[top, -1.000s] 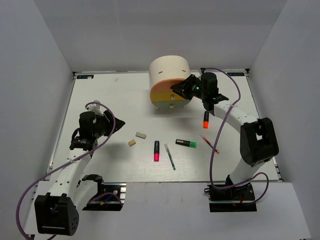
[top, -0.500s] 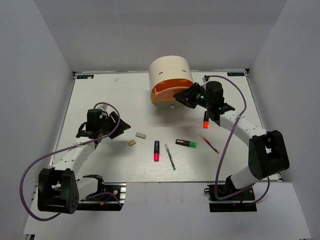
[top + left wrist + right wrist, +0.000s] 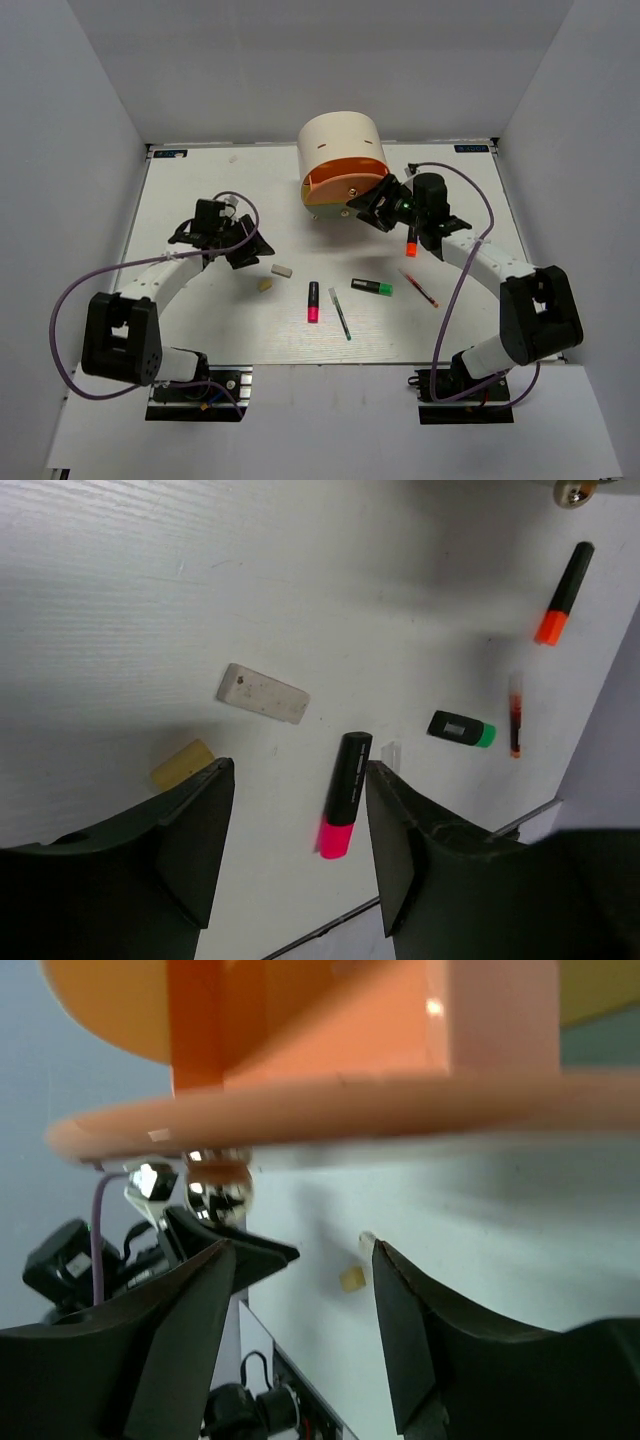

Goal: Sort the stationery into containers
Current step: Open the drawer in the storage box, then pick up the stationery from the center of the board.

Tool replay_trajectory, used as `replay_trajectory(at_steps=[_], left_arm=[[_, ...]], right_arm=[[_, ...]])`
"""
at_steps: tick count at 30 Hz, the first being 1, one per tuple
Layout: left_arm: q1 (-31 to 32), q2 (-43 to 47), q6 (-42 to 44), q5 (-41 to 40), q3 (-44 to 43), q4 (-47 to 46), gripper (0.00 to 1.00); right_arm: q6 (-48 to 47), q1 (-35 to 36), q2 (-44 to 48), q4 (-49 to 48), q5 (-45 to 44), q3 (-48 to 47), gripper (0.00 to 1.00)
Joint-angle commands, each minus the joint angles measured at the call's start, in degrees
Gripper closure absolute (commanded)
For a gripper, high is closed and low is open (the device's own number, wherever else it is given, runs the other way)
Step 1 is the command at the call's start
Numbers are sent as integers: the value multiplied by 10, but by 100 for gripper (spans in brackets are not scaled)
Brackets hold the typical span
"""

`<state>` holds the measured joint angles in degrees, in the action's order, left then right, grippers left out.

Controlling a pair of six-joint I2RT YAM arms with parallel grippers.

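The cream round-topped cabinet (image 3: 342, 145) stands at the back centre with its orange upper drawer (image 3: 345, 186) pulled out. My right gripper (image 3: 378, 205) is open just in front of the drawer. The drawer front (image 3: 300, 1100) and its shiny knob (image 3: 218, 1186) sit above the right gripper (image 3: 300, 1330), nothing between the fingers. My left gripper (image 3: 250, 246) is open and empty above the white eraser (image 3: 282, 270) and beige eraser (image 3: 265, 285). The left wrist view shows the left gripper (image 3: 295, 860), white eraser (image 3: 263, 693), beige eraser (image 3: 183, 763) and pink-ended marker (image 3: 346, 793).
On the table lie the pink-ended marker (image 3: 313, 301), thin dark pen (image 3: 340, 313), green-ended marker (image 3: 371, 287), thin red pen (image 3: 419, 288) and orange-ended marker (image 3: 411, 241). The yellow lower drawer is mostly hidden under the open orange one. White walls enclose the table.
The orange drawer has slid out of the cabinet as my right gripper drew back toward me. My left gripper has swung right, toward the two erasers.
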<state>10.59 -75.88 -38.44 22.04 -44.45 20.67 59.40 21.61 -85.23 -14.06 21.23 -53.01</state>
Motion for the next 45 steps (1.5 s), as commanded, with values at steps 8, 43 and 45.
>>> replay_trajectory(at_steps=[8, 43, 45], left_arm=[[81, -102, 175, -73, -113, 90, 39], [159, -291, -295, -236, -231, 213, 40], [159, -306, -295, -242, -237, 213, 41]], right_arm=[[-121, -2, 94, 13, 70, 67, 33], [-439, -3, 297, -18, 42, 166, 55], [-442, -2, 301, -20, 43, 168, 55]])
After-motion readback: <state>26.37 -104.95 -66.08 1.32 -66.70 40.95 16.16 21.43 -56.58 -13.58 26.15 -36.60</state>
